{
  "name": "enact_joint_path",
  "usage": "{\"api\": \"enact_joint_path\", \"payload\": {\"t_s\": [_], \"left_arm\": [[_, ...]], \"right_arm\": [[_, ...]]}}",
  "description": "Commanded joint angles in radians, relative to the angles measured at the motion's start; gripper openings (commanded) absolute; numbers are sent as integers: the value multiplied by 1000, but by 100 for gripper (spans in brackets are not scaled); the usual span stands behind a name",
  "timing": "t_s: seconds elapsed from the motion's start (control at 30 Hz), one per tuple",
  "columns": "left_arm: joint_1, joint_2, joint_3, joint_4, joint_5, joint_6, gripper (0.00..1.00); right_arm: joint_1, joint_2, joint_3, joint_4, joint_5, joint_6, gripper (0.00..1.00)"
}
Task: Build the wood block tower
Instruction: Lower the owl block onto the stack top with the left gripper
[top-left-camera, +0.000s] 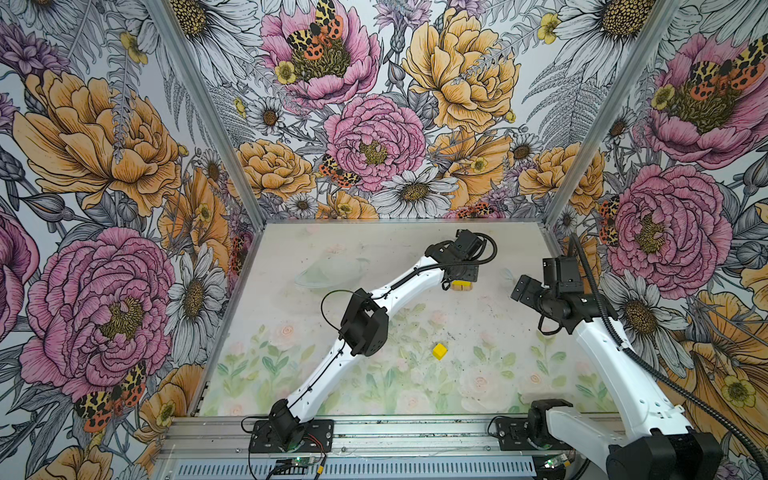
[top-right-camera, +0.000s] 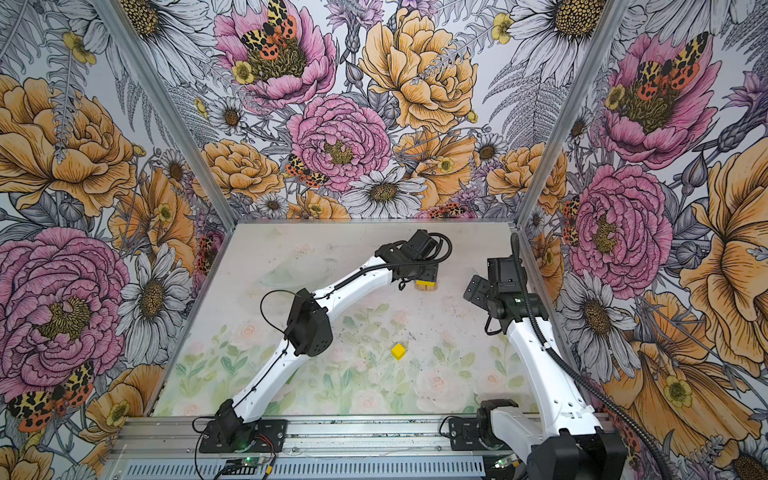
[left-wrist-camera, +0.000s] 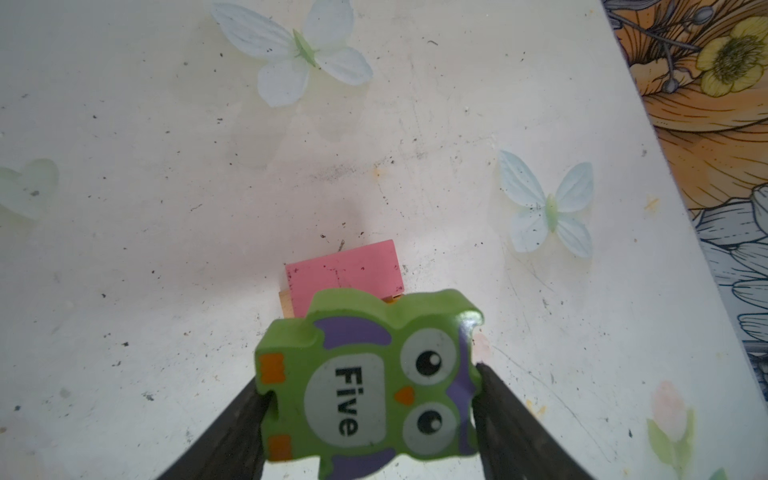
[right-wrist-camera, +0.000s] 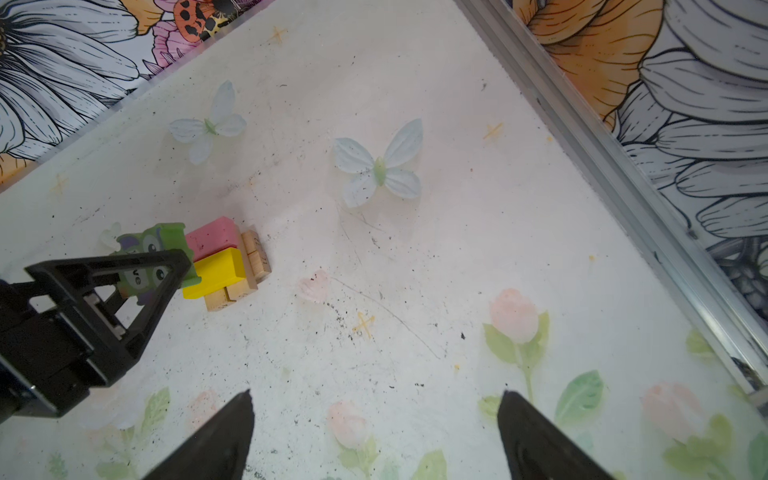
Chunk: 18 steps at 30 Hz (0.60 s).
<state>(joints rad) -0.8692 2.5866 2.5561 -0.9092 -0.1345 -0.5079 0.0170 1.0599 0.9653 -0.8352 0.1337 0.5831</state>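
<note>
My left gripper (left-wrist-camera: 374, 386) is shut on a green owl-printed block (left-wrist-camera: 370, 382) marked "Five", gripped by its two sides. It hangs just above the tower (right-wrist-camera: 232, 266), over the tower's near edge. The tower has a pink block (left-wrist-camera: 345, 270) and a yellow block (right-wrist-camera: 216, 272) side by side on plain tan bars (right-wrist-camera: 253, 257). In both top views the left gripper (top-left-camera: 461, 276) hides most of the tower; only a yellow edge (top-right-camera: 426, 284) shows. A yellow cube (top-left-camera: 439, 350) lies alone mid-table. My right gripper (right-wrist-camera: 376, 395) is open and empty, right of the tower, over bare mat.
The floral walls and an aluminium frame rail (right-wrist-camera: 602, 166) close the table at the back and right. The right arm (top-left-camera: 598, 345) stands along the right side. A faint see-through dish shape (top-left-camera: 332, 270) lies at the back left.
</note>
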Motion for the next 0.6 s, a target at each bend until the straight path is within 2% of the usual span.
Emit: {"api": "enact_joint_path", "payload": {"t_s": [0.0,0.57], "left_arm": [[8,34,36,4,-17,-25,72],[10,61,89,5,1,-4,73]], "right_arm": [[-16,-23,-15,13,-11,-12,94],[-95,-11,-51,47,-80,-39,94]]}}
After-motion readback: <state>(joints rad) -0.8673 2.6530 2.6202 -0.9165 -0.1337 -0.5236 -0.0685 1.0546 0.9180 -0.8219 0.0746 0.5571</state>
